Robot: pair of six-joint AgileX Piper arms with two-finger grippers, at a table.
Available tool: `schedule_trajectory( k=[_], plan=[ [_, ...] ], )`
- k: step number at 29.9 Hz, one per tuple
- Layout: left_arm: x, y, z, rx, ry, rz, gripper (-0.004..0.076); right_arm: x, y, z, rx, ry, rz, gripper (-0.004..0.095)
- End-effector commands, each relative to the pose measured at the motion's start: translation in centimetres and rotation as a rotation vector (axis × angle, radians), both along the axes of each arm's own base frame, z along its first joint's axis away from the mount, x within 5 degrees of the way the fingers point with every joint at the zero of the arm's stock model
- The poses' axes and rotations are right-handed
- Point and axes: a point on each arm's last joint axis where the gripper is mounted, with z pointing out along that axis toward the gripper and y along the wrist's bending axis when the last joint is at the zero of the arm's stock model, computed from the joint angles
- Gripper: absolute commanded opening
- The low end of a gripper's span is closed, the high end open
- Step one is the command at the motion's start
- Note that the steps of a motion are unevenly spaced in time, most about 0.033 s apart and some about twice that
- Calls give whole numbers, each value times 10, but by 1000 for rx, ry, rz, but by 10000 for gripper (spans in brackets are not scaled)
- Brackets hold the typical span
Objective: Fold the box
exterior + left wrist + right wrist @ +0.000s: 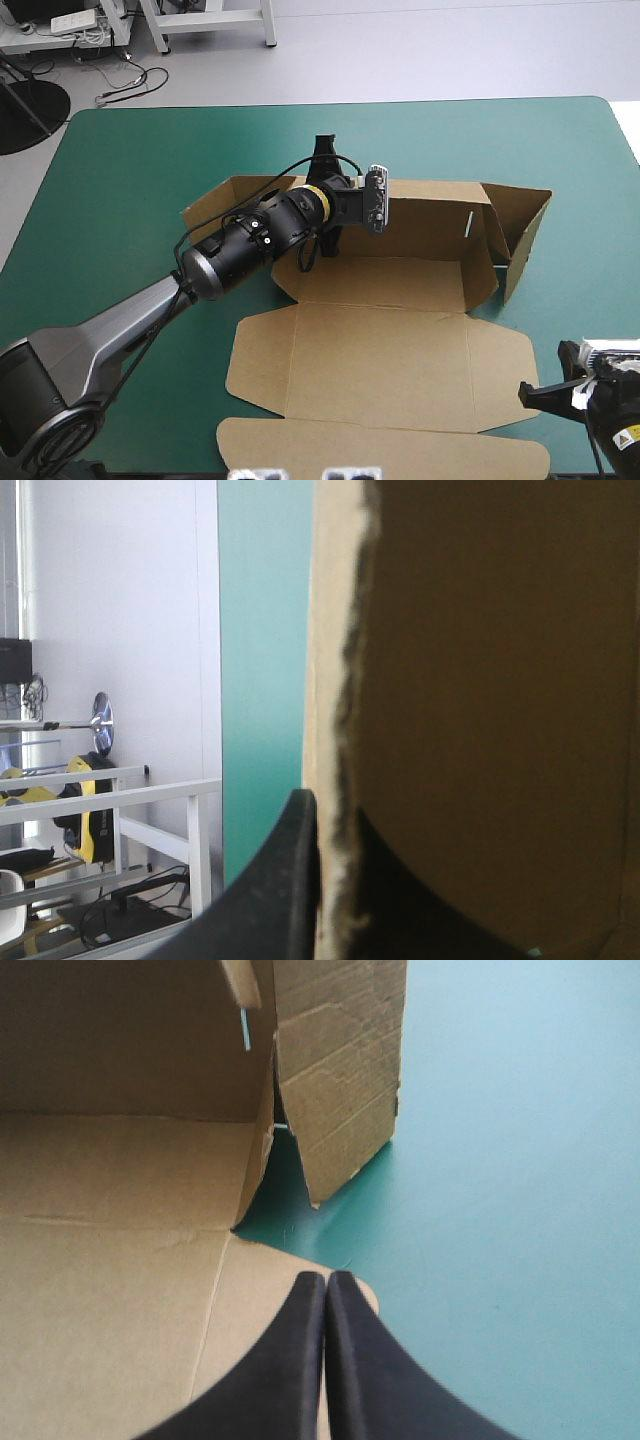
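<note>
Teal-green tabletop carrying the brown box at centre-right. The box's long axis runs left to right, parallel to the far edge, with the far wall and right end wall raised and the lid flat toward the near edge. Left gripper: jaws pinching the far wall's edge. Right gripper: jaws pressed together, empty, at the lid's right-hand flap.

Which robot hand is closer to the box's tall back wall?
Left. The left gripper pinches the back wall's edge; the right gripper is shut, far off by the flat lid's corner.
</note>
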Motion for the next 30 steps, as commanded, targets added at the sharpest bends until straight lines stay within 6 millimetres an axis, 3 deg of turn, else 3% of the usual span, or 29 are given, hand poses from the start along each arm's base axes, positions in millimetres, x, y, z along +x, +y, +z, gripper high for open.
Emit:
schedule_trajectory(
  k=[1, 7, 12, 17, 23, 30],
  plan=[
    [-10, 0, 29, -75, -114, -7, -10, 12, -4, 35, 2, -115, -40, -15],
    [-24, -12, 15, -25, -181, 9, -10, 44, -9, 74, 39, -105, -62, -15],
    [-38, -17, -4, -13, -213, 72, -10, 84, -13, 109, 79, -101, -57, -15],
    [-45, -20, -8, -32, -223, 115, -10, 129, -17, 138, 109, -85, -50, -15],
    [-48, -21, -9, -72, -200, 140, -10, 183, -22, 149, 102, 15, -25, -15],
    [-47, -20, -9, -66, -200, 150, -10, 249, -27, 137, 103, 137, 32, -15]
  ],
)
